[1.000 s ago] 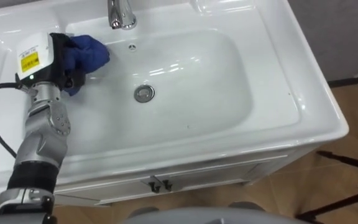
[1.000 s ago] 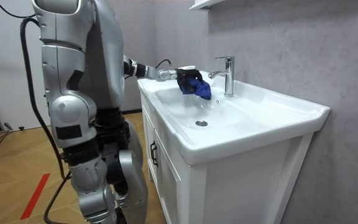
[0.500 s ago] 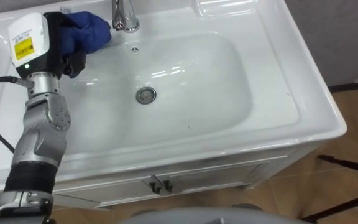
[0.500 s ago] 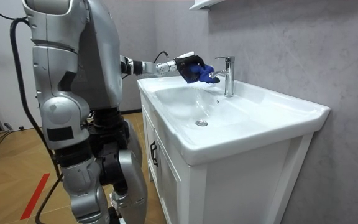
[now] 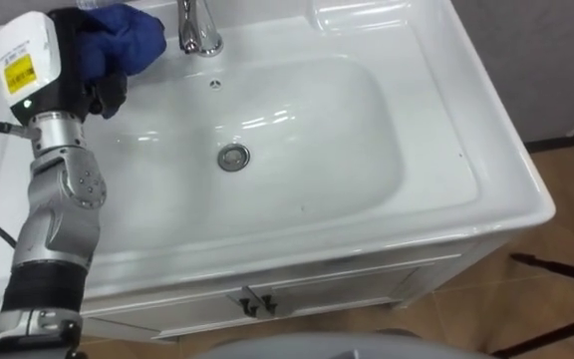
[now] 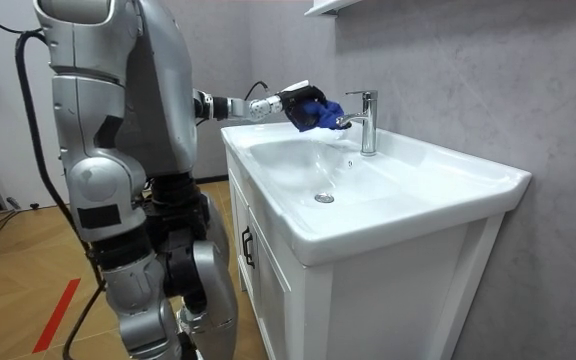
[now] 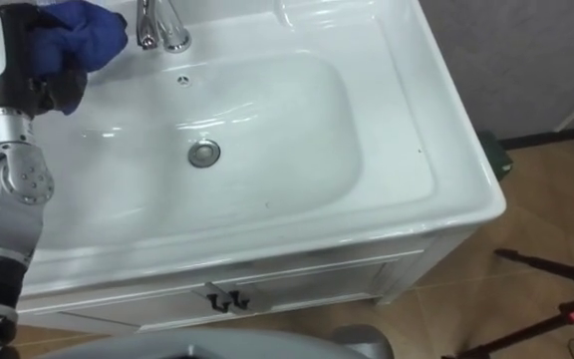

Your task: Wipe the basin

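Blue cloth [image 5: 126,30], gripped in curled left hand [image 5: 73,62], just beside faucet [image 5: 197,30], above basin [image 5: 327,130] back rim.

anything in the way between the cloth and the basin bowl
Nothing visible. The left robot hand holds the cloth up beside the faucet, over the basin's back left corner; the bowl below it, down to the drain, has nothing in it.

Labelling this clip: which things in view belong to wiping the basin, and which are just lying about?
Job: left hand, blue cloth bunched in it, white basin.
Lying about: faucet, drain, cabinet handles, stand legs on floor.
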Tool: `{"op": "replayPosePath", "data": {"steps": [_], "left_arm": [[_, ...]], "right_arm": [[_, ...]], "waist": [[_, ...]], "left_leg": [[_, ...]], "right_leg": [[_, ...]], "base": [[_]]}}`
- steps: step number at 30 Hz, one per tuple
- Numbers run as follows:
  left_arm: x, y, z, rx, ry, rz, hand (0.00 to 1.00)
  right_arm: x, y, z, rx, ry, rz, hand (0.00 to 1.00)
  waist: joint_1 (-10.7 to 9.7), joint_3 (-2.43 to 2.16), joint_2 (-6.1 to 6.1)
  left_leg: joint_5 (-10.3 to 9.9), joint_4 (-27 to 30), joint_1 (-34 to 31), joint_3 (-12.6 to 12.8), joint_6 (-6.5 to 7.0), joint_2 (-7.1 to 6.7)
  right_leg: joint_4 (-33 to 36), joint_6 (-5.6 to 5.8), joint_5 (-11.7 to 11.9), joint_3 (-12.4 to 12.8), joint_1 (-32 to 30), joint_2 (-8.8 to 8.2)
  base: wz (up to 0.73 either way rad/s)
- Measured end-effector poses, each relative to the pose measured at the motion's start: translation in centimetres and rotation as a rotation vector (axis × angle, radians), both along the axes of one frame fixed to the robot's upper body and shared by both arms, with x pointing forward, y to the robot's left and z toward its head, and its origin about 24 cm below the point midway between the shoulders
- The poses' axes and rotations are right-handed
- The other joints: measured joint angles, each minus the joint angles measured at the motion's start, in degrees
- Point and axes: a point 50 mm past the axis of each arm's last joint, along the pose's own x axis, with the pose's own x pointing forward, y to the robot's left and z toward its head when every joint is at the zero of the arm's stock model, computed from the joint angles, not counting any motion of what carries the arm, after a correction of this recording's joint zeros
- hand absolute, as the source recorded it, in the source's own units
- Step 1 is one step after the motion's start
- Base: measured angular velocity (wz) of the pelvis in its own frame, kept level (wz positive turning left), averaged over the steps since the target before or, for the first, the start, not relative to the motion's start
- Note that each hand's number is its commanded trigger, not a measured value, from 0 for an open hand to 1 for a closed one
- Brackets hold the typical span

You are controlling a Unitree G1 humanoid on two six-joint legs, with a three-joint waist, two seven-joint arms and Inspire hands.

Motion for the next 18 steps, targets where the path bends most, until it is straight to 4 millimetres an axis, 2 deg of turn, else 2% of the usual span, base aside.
{"op": "replayPosePath", "data": {"steps": [5, 11, 18], "left_arm": [[-1.3, 1.0, -0.8, 0.012, 0.022, 0.047, 1.00], [-3.6, 2.4, -2.5, 0.018, 0.105, 0.129, 1.00], [-4.7, 4.0, -2.5, 0.024, 0.094, 0.205, 1.00]], "right_arm": [[-0.3, -0.1, 0.0, -0.010, 0.021, -0.017, 0.00], [-0.3, -0.1, 0.0, -0.015, 0.020, -0.009, 0.00], [0.0, -0.3, 0.1, -0.018, 0.000, -0.023, 0.00]], "waist": [[1.17, -0.12, 0.13], [2.49, -0.50, -0.55], [3.44, -0.46, -0.72]], "left_leg": [[0.02, 0.02, 0.03, -0.03, -0.03, 0.00], [0.02, 0.13, 0.05, -0.15, -0.03, -0.06], [0.03, 0.50, -0.67, -1.68, -0.01, -0.34]], "right_leg": [[-0.06, 0.01, -0.03, 0.01, -0.06, 0.01], [-0.02, 0.04, -0.04, -0.06, -0.05, -0.05], [0.11, 0.07, -0.23, -1.33, -0.04, -0.35]], "base": [[0.00], [0.00], [0.08]]}}
